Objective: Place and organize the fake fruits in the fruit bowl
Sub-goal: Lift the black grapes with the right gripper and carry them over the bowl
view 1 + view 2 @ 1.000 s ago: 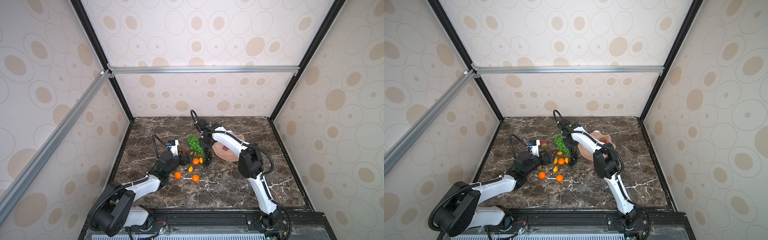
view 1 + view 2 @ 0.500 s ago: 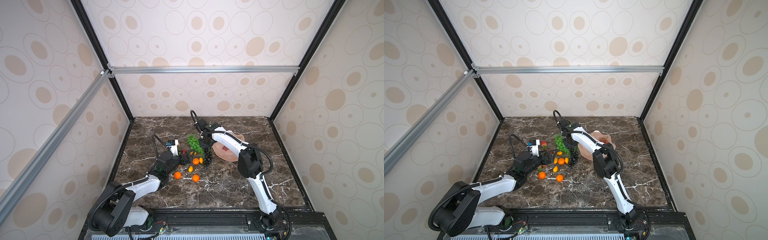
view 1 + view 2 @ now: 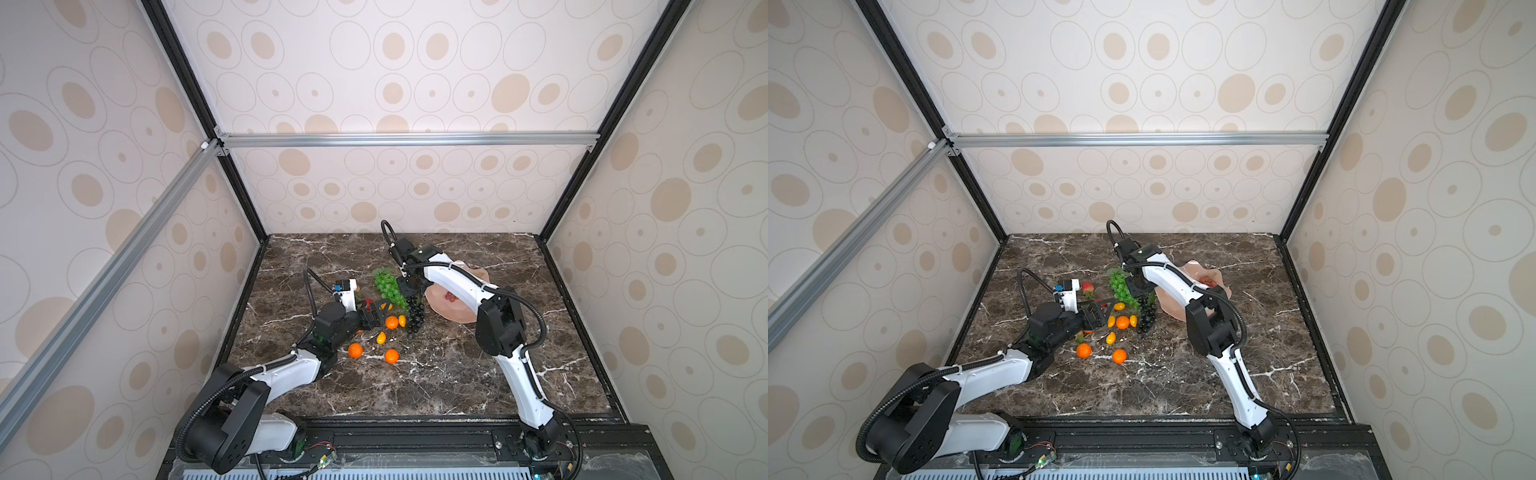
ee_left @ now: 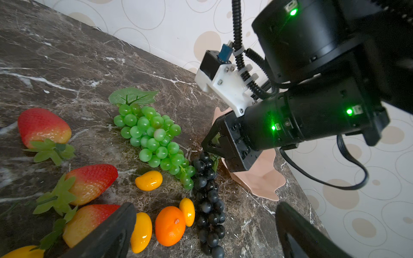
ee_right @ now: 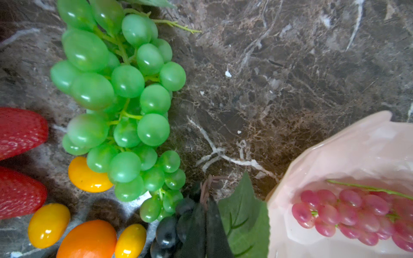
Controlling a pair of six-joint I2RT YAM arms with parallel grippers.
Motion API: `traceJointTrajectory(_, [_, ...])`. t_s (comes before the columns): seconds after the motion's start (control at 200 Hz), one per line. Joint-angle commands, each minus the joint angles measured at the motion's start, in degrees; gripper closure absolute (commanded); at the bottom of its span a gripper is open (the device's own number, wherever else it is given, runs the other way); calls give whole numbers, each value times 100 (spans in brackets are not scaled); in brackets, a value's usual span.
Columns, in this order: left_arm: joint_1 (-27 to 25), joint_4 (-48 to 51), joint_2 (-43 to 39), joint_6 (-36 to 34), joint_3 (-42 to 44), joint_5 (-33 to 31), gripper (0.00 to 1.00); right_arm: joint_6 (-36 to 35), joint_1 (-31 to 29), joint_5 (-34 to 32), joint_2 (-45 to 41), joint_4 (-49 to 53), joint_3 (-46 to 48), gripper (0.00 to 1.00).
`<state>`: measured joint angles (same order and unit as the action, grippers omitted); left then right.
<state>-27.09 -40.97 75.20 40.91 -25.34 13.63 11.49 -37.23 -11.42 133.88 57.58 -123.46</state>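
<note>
The pink fruit bowl (image 3: pixel 457 311) (image 5: pixel 357 152) sits right of the fruit pile and holds a red-purple grape bunch (image 5: pixel 348 210). My right gripper (image 5: pixel 205 223) (image 3: pixel 409 291) is shut on the brown stem of the black grape bunch (image 4: pixel 207 196) (image 3: pixel 415 316), whose grapes still lie on the table beside the bowl's rim. Next to them lie the green grapes (image 4: pixel 152 136) (image 3: pixel 388 289). My left gripper (image 4: pixel 204 207) (image 3: pixel 374 313) stands open and empty, low over a tangerine (image 4: pixel 169 225) and kumquats (image 4: pixel 187 211). Three strawberries (image 4: pixel 91 182) lie to its side.
Two more tangerines (image 3: pixel 355 350) (image 3: pixel 391 356) and a kumquat (image 3: pixel 381 337) lie toward the front of the dark marble table (image 3: pixel 436 374). Patterned walls with black frame posts close the table in on three sides. The right arm (image 3: pixel 453 282) arches over the bowl.
The right gripper's jaws have closed the last bit onto the black bunch's stem. Neither arm has visibly shifted, and the fruits lie where they were.
</note>
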Motion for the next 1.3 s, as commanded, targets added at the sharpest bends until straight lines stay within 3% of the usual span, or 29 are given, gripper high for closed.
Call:
traceJointTrajectory(0.0, [37,80,-155,-174,-230,-15,2,80,5,60,-620,15,223,100])
traceJointTrajectory(0.295, [-99,178,-133,-399,-445,105,2,265,-2,284,-1676,-420,1200,100])
traceJointTrajectory(0.695, [-719,555,-24,-931,-1028,-307,2,484,1,542,-3097,-874,2304,100])
traceJointTrajectory(1.04, [-966,511,493,-965,-1574,-135,2,616,81,231,-4406,-1230,3026,100])
traceJointTrajectory(1.295, [-1313,538,1144,-1032,-2215,-116,2,562,508,26,-5005,-1109,3276,100])
